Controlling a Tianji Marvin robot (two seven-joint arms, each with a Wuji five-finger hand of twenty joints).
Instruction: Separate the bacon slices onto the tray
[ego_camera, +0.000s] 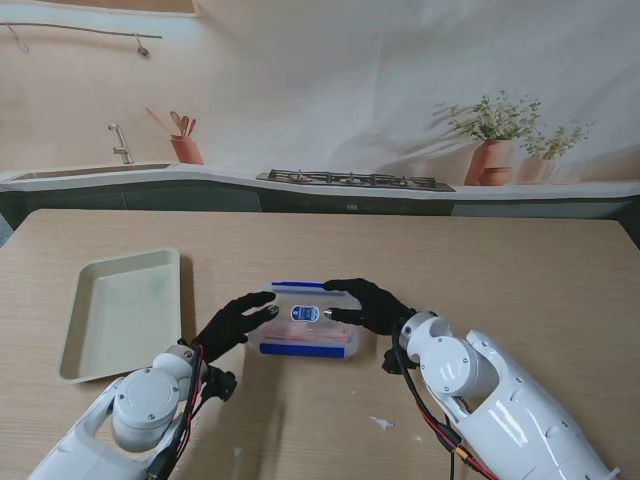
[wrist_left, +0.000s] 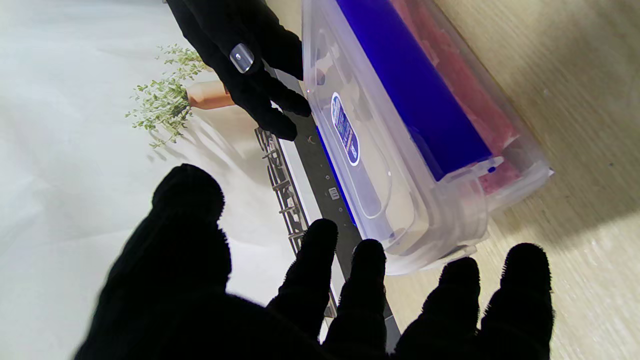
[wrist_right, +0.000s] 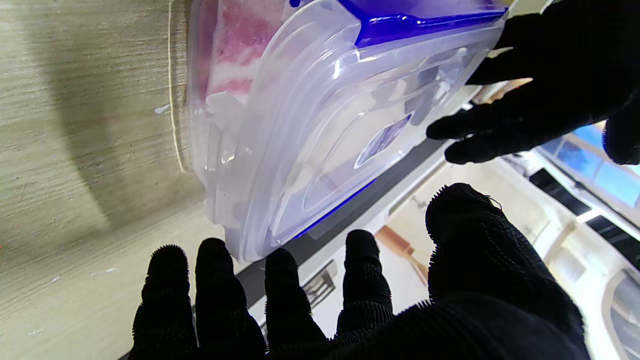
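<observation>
While the clear box with its blue-edged lid sits mid-table, my left hand and right hand flank it, fingers spread, gripping nothing (fingertips at the lid ends; contact unclear). Bacon lies inside, pink w/ white streaks, lid on. Tray sits to the left, apart from the box.

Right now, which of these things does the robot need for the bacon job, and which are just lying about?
For the job:
- box, lid still on
- bacon inside it
- tray, to my left
- left hand and right hand, at the box's two ends

Just lying about:
- white scraps on the table, nearer to me
- kitchen backdrop
</observation>
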